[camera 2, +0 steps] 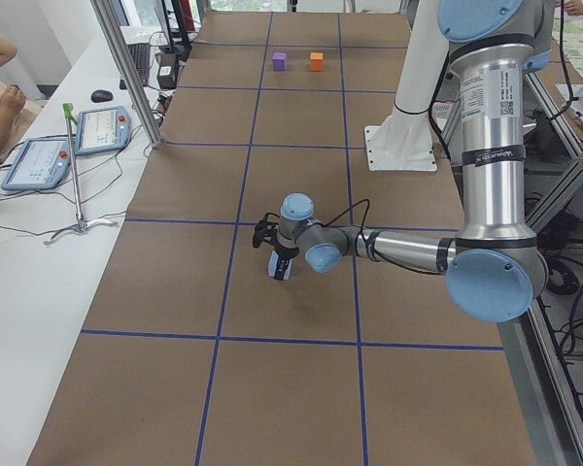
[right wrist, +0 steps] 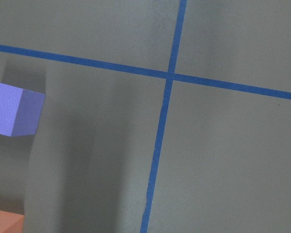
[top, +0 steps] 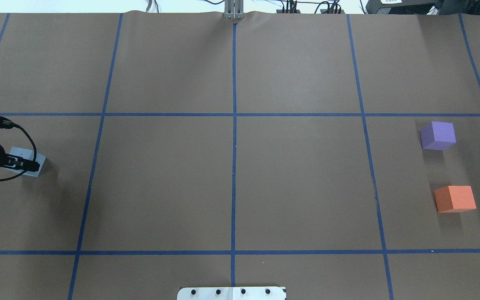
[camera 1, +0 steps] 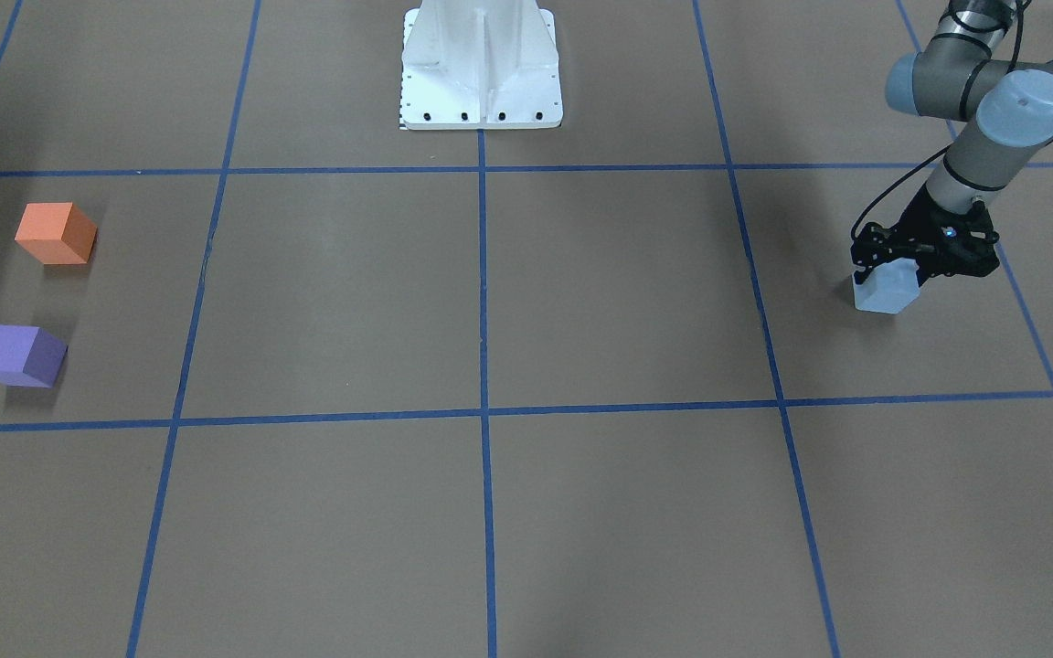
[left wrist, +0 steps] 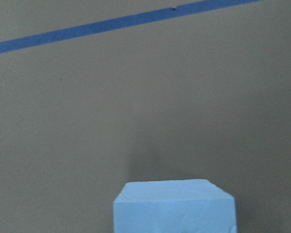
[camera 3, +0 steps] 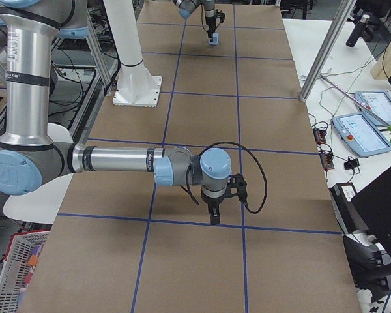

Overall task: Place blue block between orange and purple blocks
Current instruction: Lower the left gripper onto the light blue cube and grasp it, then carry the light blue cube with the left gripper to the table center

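The light blue block [camera 1: 883, 294] sits between the fingers of my left gripper [camera 1: 892, 274], at the table's far left in the overhead view [top: 29, 160]. The jaws are only starting to close around it, low over the table. The block fills the bottom of the left wrist view [left wrist: 173, 206]. The orange block [top: 455, 198] and the purple block [top: 438, 135] stand apart on the right side, with a gap between them. My right gripper [camera 3: 213, 214] shows only in the exterior right view, above the table; I cannot tell whether it is open or shut. Its wrist view shows the purple block [right wrist: 14, 109] and an orange block corner [right wrist: 5, 222].
The brown table is marked with blue tape lines [top: 233, 146]. The white robot base [camera 1: 481, 68] stands at the middle of the near edge. Tablets and cables [camera 2: 68, 146] lie on a side bench beyond the table's far edge.
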